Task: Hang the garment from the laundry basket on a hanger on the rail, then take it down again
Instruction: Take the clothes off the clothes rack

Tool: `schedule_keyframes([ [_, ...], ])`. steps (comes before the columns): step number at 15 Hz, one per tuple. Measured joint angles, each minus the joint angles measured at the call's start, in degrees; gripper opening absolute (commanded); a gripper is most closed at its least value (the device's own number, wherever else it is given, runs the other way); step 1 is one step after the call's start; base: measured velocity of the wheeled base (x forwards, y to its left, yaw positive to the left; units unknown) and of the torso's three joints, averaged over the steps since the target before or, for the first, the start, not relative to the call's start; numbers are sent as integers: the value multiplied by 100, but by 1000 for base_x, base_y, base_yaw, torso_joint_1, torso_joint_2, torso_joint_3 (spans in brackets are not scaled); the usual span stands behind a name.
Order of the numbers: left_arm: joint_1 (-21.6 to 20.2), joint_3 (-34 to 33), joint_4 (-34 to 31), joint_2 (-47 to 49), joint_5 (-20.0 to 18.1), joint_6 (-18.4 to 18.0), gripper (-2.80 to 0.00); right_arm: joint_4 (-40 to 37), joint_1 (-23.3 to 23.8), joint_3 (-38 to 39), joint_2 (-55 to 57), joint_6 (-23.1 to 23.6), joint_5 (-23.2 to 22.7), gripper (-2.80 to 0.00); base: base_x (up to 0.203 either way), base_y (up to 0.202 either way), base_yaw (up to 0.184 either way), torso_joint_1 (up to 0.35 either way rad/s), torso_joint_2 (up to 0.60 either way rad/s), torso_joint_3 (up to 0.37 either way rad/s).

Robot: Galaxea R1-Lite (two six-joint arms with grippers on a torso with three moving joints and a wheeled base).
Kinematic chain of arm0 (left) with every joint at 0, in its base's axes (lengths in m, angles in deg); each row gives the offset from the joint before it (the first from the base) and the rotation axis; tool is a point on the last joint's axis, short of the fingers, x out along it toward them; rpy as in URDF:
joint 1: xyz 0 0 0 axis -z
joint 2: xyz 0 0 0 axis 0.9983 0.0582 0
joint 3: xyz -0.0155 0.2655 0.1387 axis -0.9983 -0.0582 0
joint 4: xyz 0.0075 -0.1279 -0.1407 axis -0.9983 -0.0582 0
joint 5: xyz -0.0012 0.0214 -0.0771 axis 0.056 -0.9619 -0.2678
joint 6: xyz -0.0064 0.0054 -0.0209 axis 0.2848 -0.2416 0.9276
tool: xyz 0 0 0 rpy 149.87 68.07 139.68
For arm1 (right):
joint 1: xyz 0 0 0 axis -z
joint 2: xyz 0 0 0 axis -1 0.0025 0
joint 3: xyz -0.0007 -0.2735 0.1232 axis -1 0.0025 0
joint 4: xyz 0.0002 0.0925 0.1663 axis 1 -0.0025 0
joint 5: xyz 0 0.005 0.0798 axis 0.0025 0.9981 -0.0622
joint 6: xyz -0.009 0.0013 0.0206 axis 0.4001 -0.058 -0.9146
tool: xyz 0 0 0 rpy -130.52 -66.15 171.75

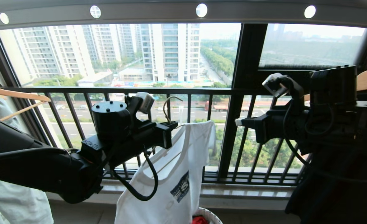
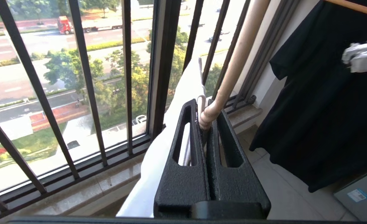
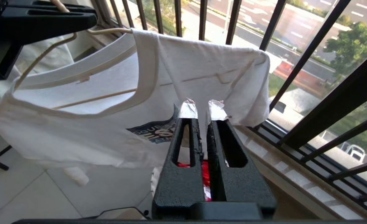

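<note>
White T-shirt on the wire hanger, held below the rail

The left gripper (image 1: 167, 134) is clamped on the thin beige wire hanger (image 1: 167, 107) carrying the white short-sleeved T-shirt with navy chest graphic (image 1: 171, 174), under the long grey holed metal rail (image 1: 183, 12). The right gripper (image 3: 202, 113), fingers together, holds nothing. The round white woven basket (image 1: 211, 216) is cut off at the near edge.

The pale tiled floor (image 3: 30, 199) runs up to the window railing (image 1: 183, 91). The laundry basket (image 1: 213, 216) stands on it just below that railing.
</note>
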Motion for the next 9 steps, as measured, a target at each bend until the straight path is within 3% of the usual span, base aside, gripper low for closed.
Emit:
schedule_keyframes([
  [4,285,153,4,98,530,308,-280,777,-700,-95,719,-209,1341,0,0,0,0,0,0,0],
  [9,458,283,-49,-90,881,344,-280,1071,-1632,-166,1141,-193,3167,0,0,0,0,0,0,0],
])
